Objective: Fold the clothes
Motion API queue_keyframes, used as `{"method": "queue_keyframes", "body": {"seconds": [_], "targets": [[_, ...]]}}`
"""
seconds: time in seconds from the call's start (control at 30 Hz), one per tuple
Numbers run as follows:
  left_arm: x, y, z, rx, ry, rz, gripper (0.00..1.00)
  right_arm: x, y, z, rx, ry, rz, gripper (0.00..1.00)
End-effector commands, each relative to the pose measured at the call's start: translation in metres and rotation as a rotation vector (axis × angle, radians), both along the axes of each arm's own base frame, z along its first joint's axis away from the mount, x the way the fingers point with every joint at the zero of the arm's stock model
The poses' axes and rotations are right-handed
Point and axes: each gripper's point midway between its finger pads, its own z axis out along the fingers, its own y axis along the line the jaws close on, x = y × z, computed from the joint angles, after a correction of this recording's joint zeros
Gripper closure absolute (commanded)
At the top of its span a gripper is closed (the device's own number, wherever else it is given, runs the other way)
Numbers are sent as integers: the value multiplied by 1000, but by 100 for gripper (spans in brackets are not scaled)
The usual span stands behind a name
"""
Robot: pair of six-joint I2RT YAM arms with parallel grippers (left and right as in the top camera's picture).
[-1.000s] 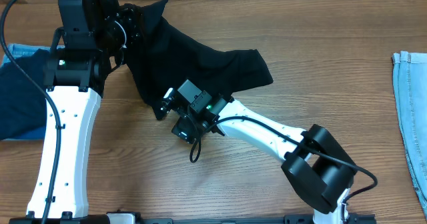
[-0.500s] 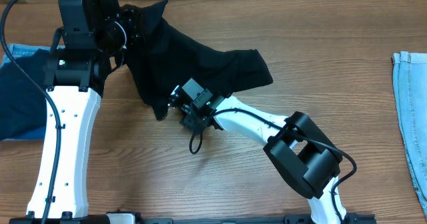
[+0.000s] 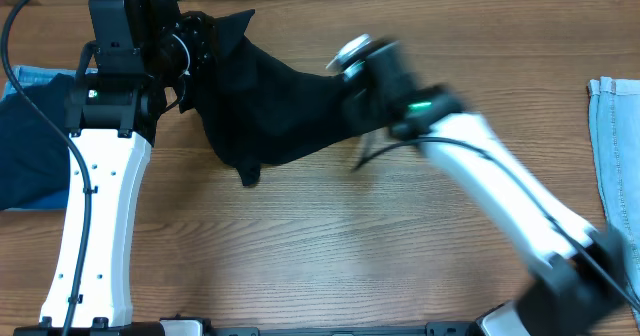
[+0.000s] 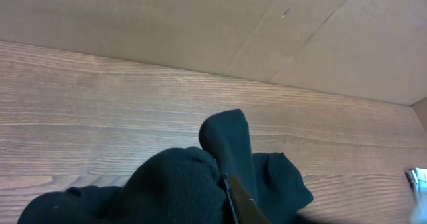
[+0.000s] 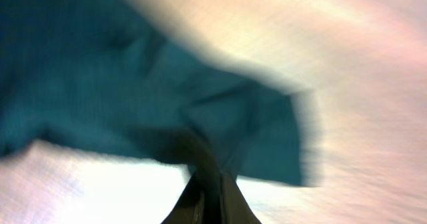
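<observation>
Sprawling over the far-left part of the wooden table (image 3: 300, 256): black garment (image 3: 270, 106), all bunched up. Clamped at its far-left corner by the left gripper (image 3: 198, 46). Pinched at its right edge by the right gripper (image 5: 205, 184), super blurry, but looking closed on the cloth. Well apart at the right edge: jeans (image 3: 615, 166).

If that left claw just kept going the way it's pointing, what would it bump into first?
The black garment bunched around the left gripper comes first. Beyond that lies bare wooden table, then the cardboard wall, though depth is hard to judge.
</observation>
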Motion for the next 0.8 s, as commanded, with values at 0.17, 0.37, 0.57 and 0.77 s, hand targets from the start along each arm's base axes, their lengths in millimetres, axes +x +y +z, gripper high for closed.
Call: {"method": "queue_keyframes", "body": {"seconds": [0.17, 0.37, 0.57, 0.77], "targets": [[-1, 1, 19, 18, -52, -3, 83, 9, -156, 152, 100, -346, -344, 96], [-2, 0, 21, 31, -60, -20, 60, 2, -170, 189, 94, -410, -390, 96], [-25, 1, 74, 91, -222, -53, 90, -19, -178, 202, 140, -352, -477, 96], [-38, -2, 64, 77, -161, -61, 74, -25, -179, 197, 134, -316, -483, 96]]}}
